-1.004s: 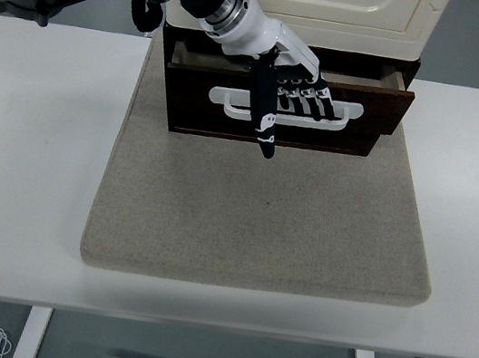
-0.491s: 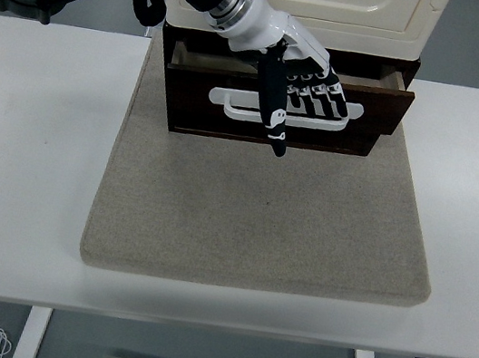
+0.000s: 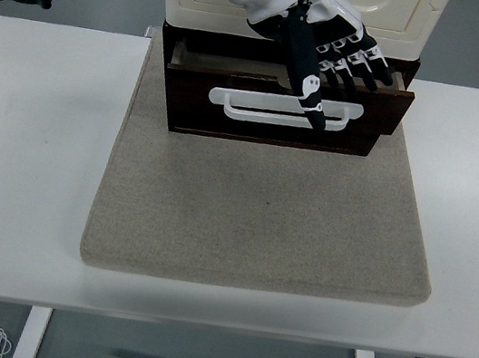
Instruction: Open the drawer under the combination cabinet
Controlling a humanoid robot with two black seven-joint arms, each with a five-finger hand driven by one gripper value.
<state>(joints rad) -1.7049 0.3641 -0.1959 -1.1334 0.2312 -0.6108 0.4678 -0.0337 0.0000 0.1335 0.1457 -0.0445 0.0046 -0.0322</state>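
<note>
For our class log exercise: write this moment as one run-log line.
drawer: pulled partly out | white handle: free | left hand: open, above drawer, lifted off handle | right arm: not in view

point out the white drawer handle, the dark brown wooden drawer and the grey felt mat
white drawer handle (image 3: 243, 104): head view, on its left bar section
dark brown wooden drawer (image 3: 191, 109): head view, on the front panel left of the handle
grey felt mat (image 3: 260, 219): head view, on its bare middle
</note>
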